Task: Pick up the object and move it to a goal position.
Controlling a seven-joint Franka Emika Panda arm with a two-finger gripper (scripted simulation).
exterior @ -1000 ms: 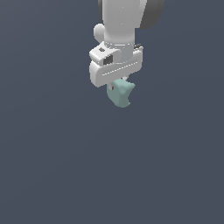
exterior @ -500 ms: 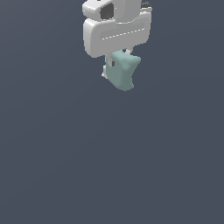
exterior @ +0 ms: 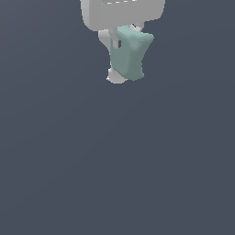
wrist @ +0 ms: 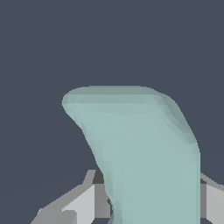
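The object (exterior: 130, 53) is a pale teal-green lumpy block, hanging under the white gripper at the top of the exterior view. My gripper (exterior: 123, 69) is shut on it, with one white fingertip (exterior: 115, 77) showing at its upper left; the other finger is hidden behind the block. The gripper body (exterior: 121, 13) is cut off by the top edge. In the wrist view the object (wrist: 144, 153) fills the middle, held between the grey-white fingers (wrist: 74, 205), well above the dark floor.
A plain dark blue-grey floor (exterior: 119, 170) fills the rest of both views. No goal marker or other object shows.
The gripper has risen with the object in it and come nearer the exterior camera, so both look larger. The gripper body is now partly out of the top of the view.
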